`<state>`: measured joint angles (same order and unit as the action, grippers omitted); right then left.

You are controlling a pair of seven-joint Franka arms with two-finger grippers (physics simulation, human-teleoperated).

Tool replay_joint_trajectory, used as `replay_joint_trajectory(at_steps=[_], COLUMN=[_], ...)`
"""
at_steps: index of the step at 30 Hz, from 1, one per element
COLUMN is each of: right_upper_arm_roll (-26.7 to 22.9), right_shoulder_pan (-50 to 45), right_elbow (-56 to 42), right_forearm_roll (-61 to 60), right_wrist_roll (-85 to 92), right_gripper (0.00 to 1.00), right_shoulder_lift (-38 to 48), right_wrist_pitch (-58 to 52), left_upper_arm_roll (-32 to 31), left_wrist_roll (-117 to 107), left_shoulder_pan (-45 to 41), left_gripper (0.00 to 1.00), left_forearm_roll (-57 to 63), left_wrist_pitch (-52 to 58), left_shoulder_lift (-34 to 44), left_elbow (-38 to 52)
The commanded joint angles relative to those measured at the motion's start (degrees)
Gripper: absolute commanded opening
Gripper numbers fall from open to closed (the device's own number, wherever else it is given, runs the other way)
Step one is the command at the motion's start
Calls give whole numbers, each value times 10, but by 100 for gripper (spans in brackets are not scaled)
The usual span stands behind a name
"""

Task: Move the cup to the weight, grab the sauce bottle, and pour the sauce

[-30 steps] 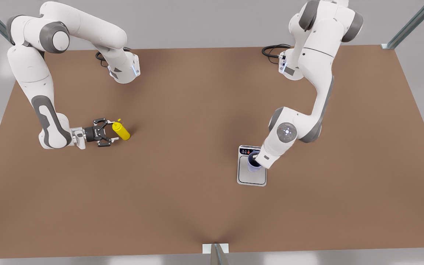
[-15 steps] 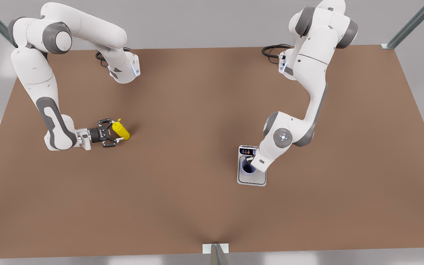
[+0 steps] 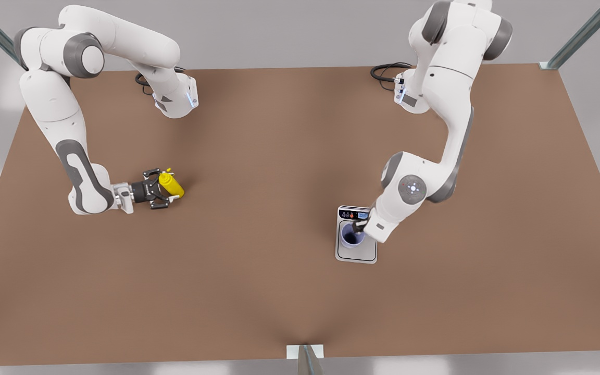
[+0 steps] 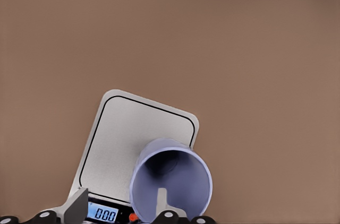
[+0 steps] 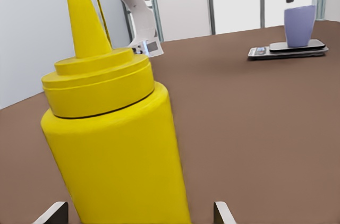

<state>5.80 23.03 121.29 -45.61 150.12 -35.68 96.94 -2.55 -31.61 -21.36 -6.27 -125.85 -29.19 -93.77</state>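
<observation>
Right gripper [image 3: 167, 190] closer, fingers open round sauce bottle [image 3: 173, 186] | left gripper [image 3: 358, 226] open above cup [image 3: 352, 237] | brown table [image 3: 258, 271]

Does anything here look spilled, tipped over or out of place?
Nothing stands out. The cup stands upright on the weight, with the left end effector just above its rim. The sauce bottle stands upright on the table, between the open fingers of the right end effector. No spill is visible.

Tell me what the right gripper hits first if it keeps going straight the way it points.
The sauce bottle. The right gripper points level along the table toward the front view's right, jaws open to either side of the standing bottle, so the bottle body would probably meet it first.
</observation>
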Motion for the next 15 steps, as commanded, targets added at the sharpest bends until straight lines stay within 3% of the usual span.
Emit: replay_joint_trajectory(at_steps=[1, 2, 4, 6, 8, 10, 15], right_upper_arm_roll=[0, 0, 0, 0, 0, 0, 0], right_shoulder_pan=[0, 1, 0, 0, -12, -12, -11], right_elbow=[0, 0, 0, 0, -1, 0, 0], right_forearm_roll=[0, 0, 0, 0, -10, -10, -10], right_wrist_roll=[0, 0, 0, -1, -1, -1, -1], right_gripper=[100, 100, 72, 72, 72, 69, 60], right_shoulder_lift=[0, -1, -4, -4, -4, -4, -4], right_wrist_pitch=[0, 0, 1, 1, 4, 4, 4], left_upper_arm_roll=[1, 16, 49, 103, 141, 210, 249], left_wrist_roll=[1, 20, 81, 159, 174, 254, 288], left_shoulder_pan=[0, 3, 4, 3, 3, 2, 8], left_gripper=[74, 75, 75, 76, 100, 100, 100], left_forearm_roll=[-1, -1, -30, -56, -47, -47, -42], left_wrist_pitch=[7, 27, 60, 103, 120, 175, 233], left_shoulder_lift=[0, 3, 22, 43, 58, 88, 156], left_elbow=[4, 11, 11, 11, 10, 11, 10])
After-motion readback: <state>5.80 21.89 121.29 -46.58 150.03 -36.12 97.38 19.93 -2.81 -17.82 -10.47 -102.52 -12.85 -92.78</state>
